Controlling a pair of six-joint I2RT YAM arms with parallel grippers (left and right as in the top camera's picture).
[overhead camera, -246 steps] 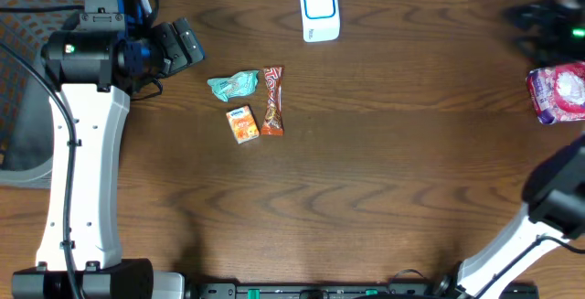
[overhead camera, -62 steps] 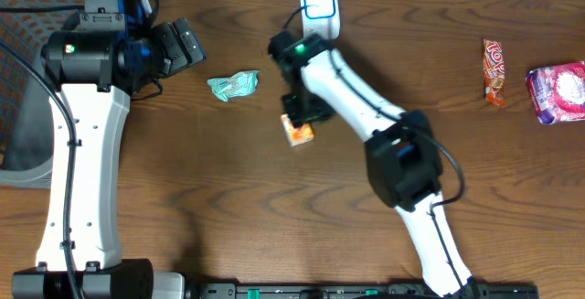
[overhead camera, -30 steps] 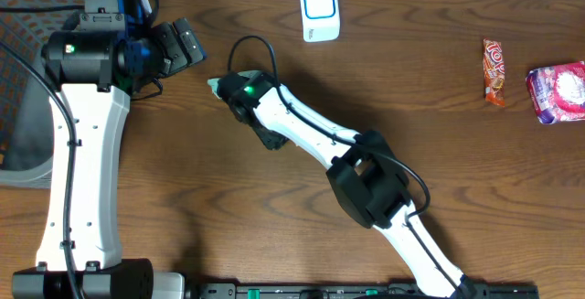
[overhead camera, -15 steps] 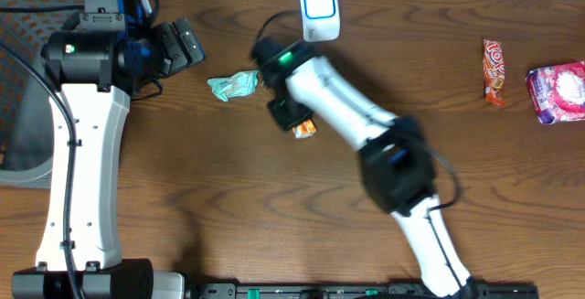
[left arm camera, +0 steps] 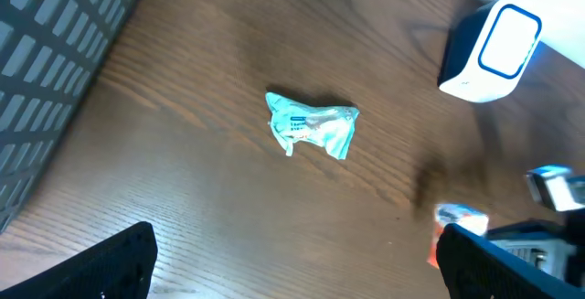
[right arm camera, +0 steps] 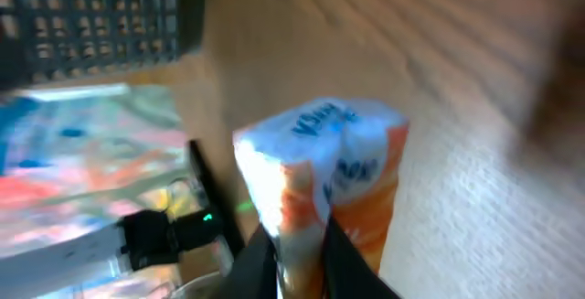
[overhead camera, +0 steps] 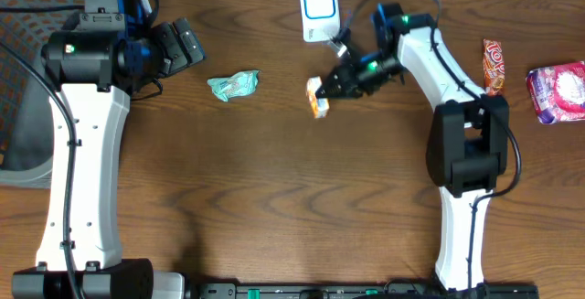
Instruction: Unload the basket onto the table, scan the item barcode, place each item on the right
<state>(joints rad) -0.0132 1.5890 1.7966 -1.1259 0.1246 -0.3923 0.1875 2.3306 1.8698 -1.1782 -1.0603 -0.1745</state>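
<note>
A small orange and white box (overhead camera: 315,97) hangs just above the table, below and slightly left of the white scanner (overhead camera: 320,11). My right gripper (overhead camera: 331,87) is shut on it from the right. In the right wrist view the box (right arm camera: 320,180) sits pinched between the two dark fingers, and my right gripper (right arm camera: 297,258) grips its lower end. My left gripper (overhead camera: 178,48) stays at the far left, open and holding nothing. The left wrist view shows its wide open gripper (left arm camera: 292,262), the scanner (left arm camera: 489,52) and the box (left arm camera: 457,218) at the right.
A crumpled teal packet (overhead camera: 234,85) lies left of the box, also in the left wrist view (left arm camera: 311,127). A red snack bar (overhead camera: 494,70) and a pink bag (overhead camera: 559,93) lie at the right edge. A dark mesh basket (overhead camera: 18,80) stands at the far left.
The right arm has swung from the right edge of the table to the middle, and now carries the orange box up and right toward the scanner. The left arm has not moved.
</note>
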